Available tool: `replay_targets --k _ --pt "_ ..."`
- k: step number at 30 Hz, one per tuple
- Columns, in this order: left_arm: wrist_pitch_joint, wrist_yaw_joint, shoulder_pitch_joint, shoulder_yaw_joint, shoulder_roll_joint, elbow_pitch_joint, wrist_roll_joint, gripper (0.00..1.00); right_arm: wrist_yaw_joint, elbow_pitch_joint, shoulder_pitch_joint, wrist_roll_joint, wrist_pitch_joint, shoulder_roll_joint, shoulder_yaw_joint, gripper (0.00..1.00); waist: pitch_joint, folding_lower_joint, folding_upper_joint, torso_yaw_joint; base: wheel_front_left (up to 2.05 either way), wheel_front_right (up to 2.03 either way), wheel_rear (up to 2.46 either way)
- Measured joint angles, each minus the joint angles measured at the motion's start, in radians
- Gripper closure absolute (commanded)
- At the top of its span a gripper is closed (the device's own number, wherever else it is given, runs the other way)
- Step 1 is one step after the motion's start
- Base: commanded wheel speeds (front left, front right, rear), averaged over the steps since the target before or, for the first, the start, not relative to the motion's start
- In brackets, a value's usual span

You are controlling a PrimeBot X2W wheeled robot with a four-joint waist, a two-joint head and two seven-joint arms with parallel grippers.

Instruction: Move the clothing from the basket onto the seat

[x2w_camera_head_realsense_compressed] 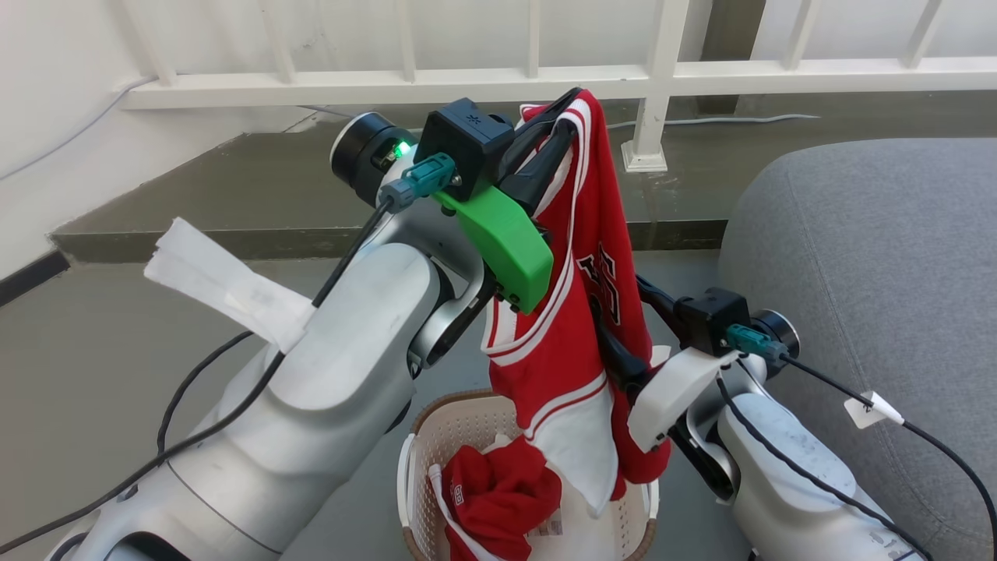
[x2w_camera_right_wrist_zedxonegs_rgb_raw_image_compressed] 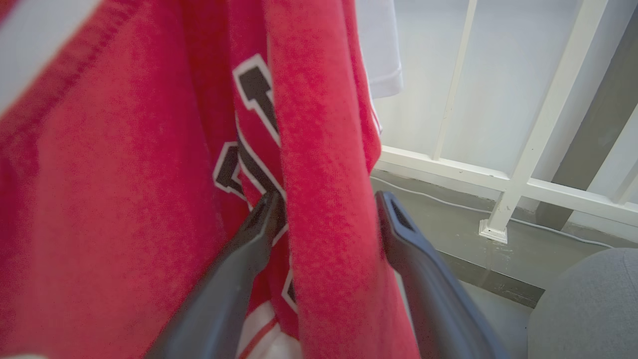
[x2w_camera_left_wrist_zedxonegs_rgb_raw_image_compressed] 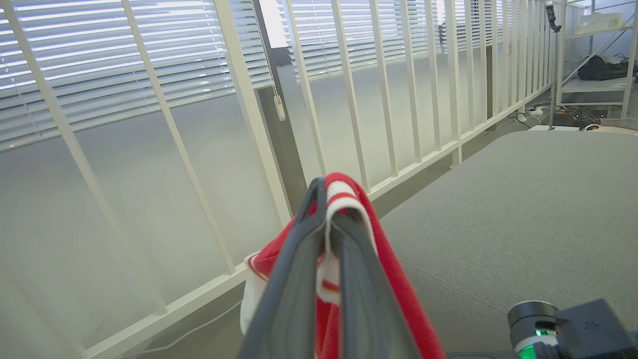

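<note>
The left gripper (x2w_camera_left_wrist_zedxonegs_rgb_raw_image_compressed: 329, 209) is up high, its two dark fingers clenched on the white-and-red striped trim at the top of the red jersey (x2w_camera_head_realsense_compressed: 561, 343). The trim is folded over one fingertip and pinched in the narrow gap between them. From there the jersey hangs straight down, its white-edged hem reaching into the mouth of the laundry basket (x2w_camera_head_realsense_compressed: 436, 413) on the floor below.

The right gripper (x2w_camera_right_wrist_zedxonegs_rgb_raw_image_compressed: 329, 204) sits lower, against the middle of the hanging jersey, its fingers spread wide apart. A vertical fold of red cloth hangs between them, with one finger lying against the printed panel. The fingers are not pressed together on the fold.

The red shorts (x2w_camera_head_realsense_compressed: 498, 491) lie crumpled inside the basket, beside the jersey's hem. The grey seat (x2w_camera_head_realsense_compressed: 872, 257) stands just to the right of the basket, with none of the clothing on it.

The dark numerals (x2w_camera_right_wrist_zedxonegs_rgb_raw_image_compressed: 254, 89) on the jersey have a white outline, but the folds break them up and I cannot read them. A small white mark (x2w_camera_head_realsense_compressed: 458, 492) shows on the shorts, and a corner of a label sticker (x2w_camera_head_realsense_compressed: 549, 527) peeks out inside the basket. Both are too small to read. A white paper tag (x2w_camera_head_realsense_compressed: 218, 284) sticks out from the left forearm, with no writing I can see.
</note>
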State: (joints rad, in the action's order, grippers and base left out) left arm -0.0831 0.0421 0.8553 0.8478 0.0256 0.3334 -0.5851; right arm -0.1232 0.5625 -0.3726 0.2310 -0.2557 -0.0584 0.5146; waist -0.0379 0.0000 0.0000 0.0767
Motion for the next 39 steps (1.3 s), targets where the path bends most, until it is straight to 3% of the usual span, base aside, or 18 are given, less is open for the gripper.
replay_targets --k 1,3,4,17,18,19,21,22,23,24,25,39 --pt "0.001 -0.002 0.0 0.0 0.0 -0.003 -0.002 1.0 0.0 0.004 -0.004 0.0 0.0 0.0 0.002 0.16 0.001 0.0 0.0 0.001 0.0 0.0 0.0" --pt "0.005 -0.011 0.0 0.0 0.0 -0.005 -0.003 1.0 0.0 0.01 -0.013 0.001 0.0 0.0 0.005 0.95 0.002 0.0 0.0 0.002 0.0 0.0 0.0" --pt "0.005 -0.015 0.0 0.0 0.0 -0.004 -0.004 1.0 0.0 0.011 -0.014 0.005 0.0 0.0 0.005 1.0 0.003 0.0 0.0 0.002 0.0 0.0 0.0" --pt "0.01 -0.066 -0.085 -0.043 0.02 0.059 -0.034 1.0 0.0 -0.002 -0.05 0.026 0.0 -0.001 -0.021 1.0 0.017 0.0 0.0 -0.024 0.0 0.0 0.0" --pt "0.007 -0.07 -0.093 -0.045 0.022 0.066 -0.036 0.89 0.0 -0.007 -0.055 0.026 0.0 -0.001 -0.025 1.0 0.018 0.0 0.0 -0.028 0.0 0.0 0.0" --pt "0.007 -0.074 -0.101 -0.048 0.023 0.074 -0.037 0.89 0.0 -0.009 -0.058 0.026 0.0 -0.002 -0.028 1.0 0.02 0.0 0.0 -0.031 0.0 0.0 0.0" --pt "0.0 -0.075 -0.12 -0.055 0.025 0.082 -0.046 0.72 0.0 -0.012 -0.067 0.026 0.0 -0.002 -0.034 1.0 0.023 0.0 0.0 -0.039 0.0 0.0 0.0" --pt "-0.007 -0.078 -0.13 -0.06 0.025 0.085 -0.055 0.54 0.0 -0.014 -0.073 0.026 0.0 -0.002 -0.038 1.0 0.025 0.0 0.0 -0.042 0.0 0.0 0.0" --pt "-0.007 -0.078 -0.14 -0.065 0.025 0.088 -0.068 0.21 0.0 -0.018 -0.078 0.026 0.0 -0.003 -0.041 1.0 0.026 0.0 0.0 -0.046 0.0 0.0 0.0" --pt "-0.015 -0.078 -0.148 -0.067 0.024 0.093 -0.074 0.07 0.0 -0.021 -0.082 0.026 0.0 -0.004 -0.045 1.0 0.028 0.0 0.0 -0.049 0.0 0.0 0.0" --pt "-0.023 -0.078 -0.156 -0.07 0.024 0.096 -0.079 0.0 0.0 -0.022 -0.087 0.026 0.0 -0.006 -0.047 1.0 0.029 0.0 0.0 -0.053 0.0 0.0 0.0" --pt "-0.127 -0.068 -0.258 -0.091 0.047 0.117 -0.09 0.0 0.0 -0.044 -0.116 0.025 0.0 -0.057 -0.092 1.0 0.043 0.0 0.0 -0.101 0.0 0.0 0.0"
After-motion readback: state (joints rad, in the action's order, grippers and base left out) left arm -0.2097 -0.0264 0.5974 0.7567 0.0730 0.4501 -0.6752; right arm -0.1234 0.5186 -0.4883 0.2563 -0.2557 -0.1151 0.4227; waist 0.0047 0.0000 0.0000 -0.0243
